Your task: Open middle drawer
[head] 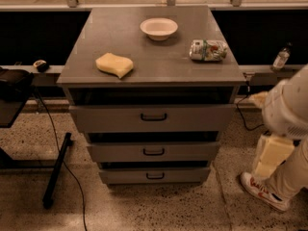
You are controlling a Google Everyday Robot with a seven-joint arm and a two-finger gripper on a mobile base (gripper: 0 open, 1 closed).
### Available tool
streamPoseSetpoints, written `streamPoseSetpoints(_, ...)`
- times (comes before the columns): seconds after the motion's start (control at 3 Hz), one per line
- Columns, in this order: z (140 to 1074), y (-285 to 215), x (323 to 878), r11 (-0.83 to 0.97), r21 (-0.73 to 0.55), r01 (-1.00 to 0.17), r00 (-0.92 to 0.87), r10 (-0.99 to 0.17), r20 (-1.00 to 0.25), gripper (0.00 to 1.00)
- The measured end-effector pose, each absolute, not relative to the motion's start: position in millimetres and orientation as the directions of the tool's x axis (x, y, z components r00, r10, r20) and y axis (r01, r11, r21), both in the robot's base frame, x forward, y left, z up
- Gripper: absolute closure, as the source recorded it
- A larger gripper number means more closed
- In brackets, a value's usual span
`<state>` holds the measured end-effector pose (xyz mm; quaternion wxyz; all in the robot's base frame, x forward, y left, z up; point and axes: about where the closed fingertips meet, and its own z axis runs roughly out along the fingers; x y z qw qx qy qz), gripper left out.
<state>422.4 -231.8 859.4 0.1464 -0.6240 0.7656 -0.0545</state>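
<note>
The grey cabinet has three drawers, stepped forward from top to bottom. The middle drawer [154,151] is the mid-sized front with a small dark loop handle [154,152], and it sits pushed in. The widest drawer [154,117] is above it and the smallest drawer [155,175] below. My white arm [285,110] hangs at the right edge, and its cream end piece with the gripper [269,159] points down. The gripper is well right of the cabinet, about level with the middle drawer, and touches nothing.
On the cabinet top [154,64] lie a yellow sponge [114,64], a white bowl [159,28] and a crushed can [208,50]. A person's leg and shoe [262,192] stand by my arm. A black stand [55,172] and cable are on the left floor, and a bottle [280,58] stands on the right ledge.
</note>
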Motion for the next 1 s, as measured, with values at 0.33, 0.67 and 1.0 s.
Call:
streamPoseSetpoints(0.33, 824.6, -232.1, 418.6, 0.212, -0.271, -0.939, -0.175, -0.972, -0.154, 0.0)
streamPoseSetpoints(0.67, 820.1, -236.3, 419.7, 0.234, -0.219, -0.947, -0.182, -0.955, -0.236, 0.0)
streamPoseSetpoints(1.0, 773.1, -212.2, 411.1, 0.205, -0.131, -0.97, -0.137, -0.904, -0.404, 0.0)
